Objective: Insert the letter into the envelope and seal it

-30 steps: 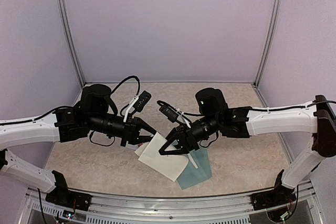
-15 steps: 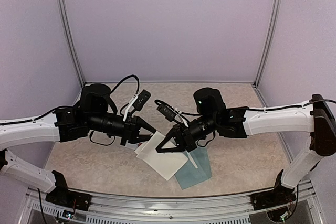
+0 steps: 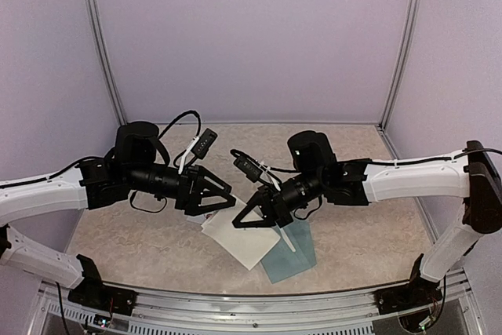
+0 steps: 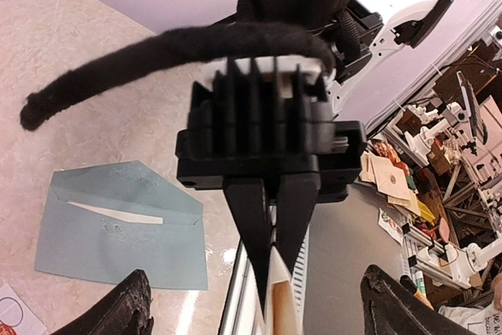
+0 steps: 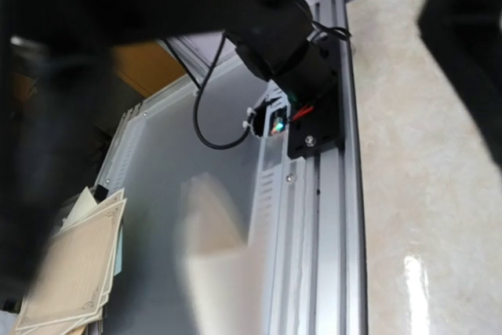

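The beige marbled counter (image 3: 369, 217) is lying between lilac walls, with both black-and-white arms reaching in over its middle. A black fuzzy-sleeved cable (image 4: 118, 60) is arching across the left wrist view, and the right arm's body is blocking most of what lies behind it. An aluminium rail (image 5: 314, 194) is running along the counter's near edge.

The white rectangular paper letter (image 3: 245, 239) is hanging slanted near the middle of the near edge, its lower right corner overlapping the envelope from above. The right gripper (image 4: 273, 271) is pinching the sheet's upper edge between narrow, nearly closed fingers. The left gripper (image 3: 222, 205) is hovering just beside the sheet's upper left corner with its fingers spread wide, gripping nothing.

The flat teal paper envelope (image 4: 125, 233) is lying on the counter by the near edge, right of centre, with its triangular flap open. A thin pale strip is showing at its mouth; what is inside cannot be told. A small white card (image 4: 12, 315) is lying just left of it.
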You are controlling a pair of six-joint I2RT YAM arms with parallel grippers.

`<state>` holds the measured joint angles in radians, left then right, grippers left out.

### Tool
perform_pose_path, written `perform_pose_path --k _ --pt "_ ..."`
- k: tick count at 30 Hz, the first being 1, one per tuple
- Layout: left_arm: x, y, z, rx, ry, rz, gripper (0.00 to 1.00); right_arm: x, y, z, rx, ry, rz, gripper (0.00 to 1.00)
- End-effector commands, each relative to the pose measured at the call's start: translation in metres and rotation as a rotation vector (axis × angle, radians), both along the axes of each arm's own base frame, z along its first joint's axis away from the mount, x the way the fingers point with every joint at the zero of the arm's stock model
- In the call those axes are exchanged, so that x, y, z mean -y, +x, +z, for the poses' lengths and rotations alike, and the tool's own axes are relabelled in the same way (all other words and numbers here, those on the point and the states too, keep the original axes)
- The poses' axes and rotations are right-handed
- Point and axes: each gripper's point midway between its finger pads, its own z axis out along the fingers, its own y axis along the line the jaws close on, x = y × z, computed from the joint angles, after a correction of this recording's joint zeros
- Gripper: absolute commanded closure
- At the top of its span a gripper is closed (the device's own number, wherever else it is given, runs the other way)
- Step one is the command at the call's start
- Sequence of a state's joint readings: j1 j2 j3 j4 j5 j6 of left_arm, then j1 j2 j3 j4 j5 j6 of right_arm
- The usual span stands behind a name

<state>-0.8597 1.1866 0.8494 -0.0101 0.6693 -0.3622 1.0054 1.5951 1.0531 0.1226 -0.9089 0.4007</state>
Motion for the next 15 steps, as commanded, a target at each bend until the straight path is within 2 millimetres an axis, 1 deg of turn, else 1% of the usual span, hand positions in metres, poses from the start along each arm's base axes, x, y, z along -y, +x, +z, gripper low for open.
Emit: perform_pose_path --k 1,4,5,6,9,10,13,15 --pt "0.004 -0.013 0.014 0.002 -0.056 -0.059 0.09 -0.003 0.0 0.007 0.024 0.006 -0.005 1.0" --pt "0.008 -0.014 0.01 -0.002 -0.047 -0.069 0.07 -0.003 0.001 0.008 0.026 0.005 -0.009 1.0" --pt "0.009 -0.013 0.01 0.004 -0.044 -0.064 0.08 -0.003 0.001 0.009 0.025 0.004 -0.008 1.0" --pt "0.01 -0.012 0.009 0.008 -0.039 -0.058 0.11 -0.003 0.0 0.009 0.024 0.003 -0.007 1.0" --pt "0.013 -0.009 0.003 0.01 -0.014 -0.046 0.33 -0.002 0.0 0.008 0.023 0.0 -0.006 1.0" --pt "0.014 -0.008 0.002 0.01 -0.008 -0.044 0.37 -0.002 0.0 0.008 0.022 -0.002 -0.005 1.0" --pt "0.017 -0.006 -0.003 0.008 0.009 -0.033 0.54 -0.001 -0.001 0.006 0.018 -0.007 0.0 1.0" --pt "0.017 -0.004 -0.006 0.008 0.017 -0.024 0.71 -0.001 -0.002 0.006 0.016 -0.01 0.002 1.0"
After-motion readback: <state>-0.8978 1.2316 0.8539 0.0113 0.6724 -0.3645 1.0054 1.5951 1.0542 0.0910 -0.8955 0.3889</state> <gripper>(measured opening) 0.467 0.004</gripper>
